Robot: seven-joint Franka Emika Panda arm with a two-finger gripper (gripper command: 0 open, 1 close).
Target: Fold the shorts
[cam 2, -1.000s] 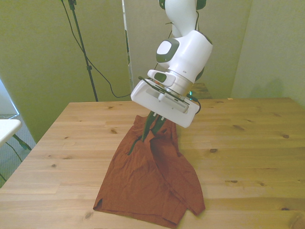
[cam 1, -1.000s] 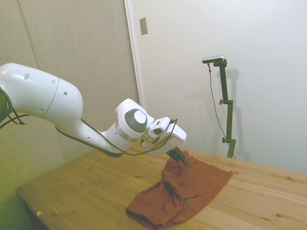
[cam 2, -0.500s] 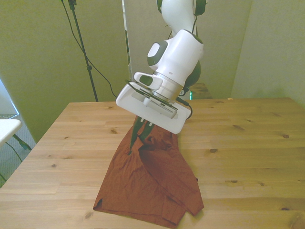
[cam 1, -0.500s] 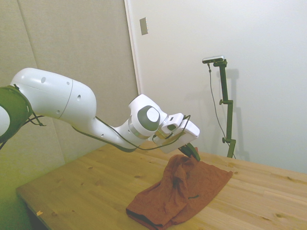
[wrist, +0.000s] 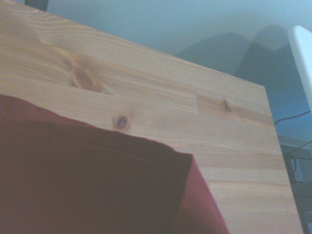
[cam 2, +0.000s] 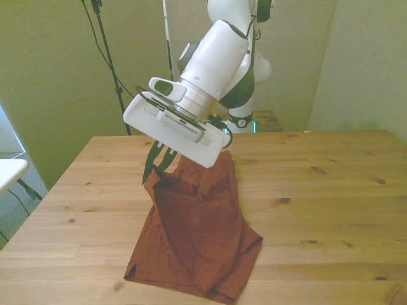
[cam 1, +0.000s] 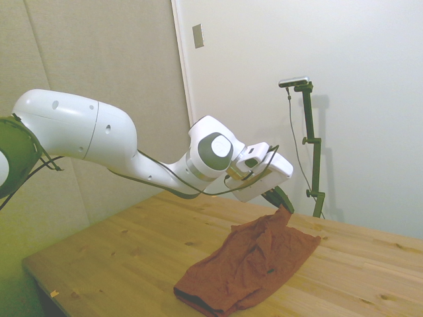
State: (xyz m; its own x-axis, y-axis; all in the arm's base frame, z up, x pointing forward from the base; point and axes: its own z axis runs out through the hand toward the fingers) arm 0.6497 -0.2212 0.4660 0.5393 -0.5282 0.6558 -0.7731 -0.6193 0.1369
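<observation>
The rust-brown shorts lie crumpled on the wooden table, with one edge lifted off the surface. My gripper is shut on that raised edge, toward the front view's left. In the side view the gripper holds the fabric's peak above the shorts, and the cloth drapes down from it to the table. The wrist view shows the shorts close up, covering part of the table with a folded corner.
The table's far edge shows in the wrist view with floor beyond it. A white object stands off the table at the front view's left. Bare wood stretches to the front view's right.
My gripper has swung toward the front view's left and risen slightly, dragging the held edge of the shorts across with it. The fabric now drapes further over itself.
</observation>
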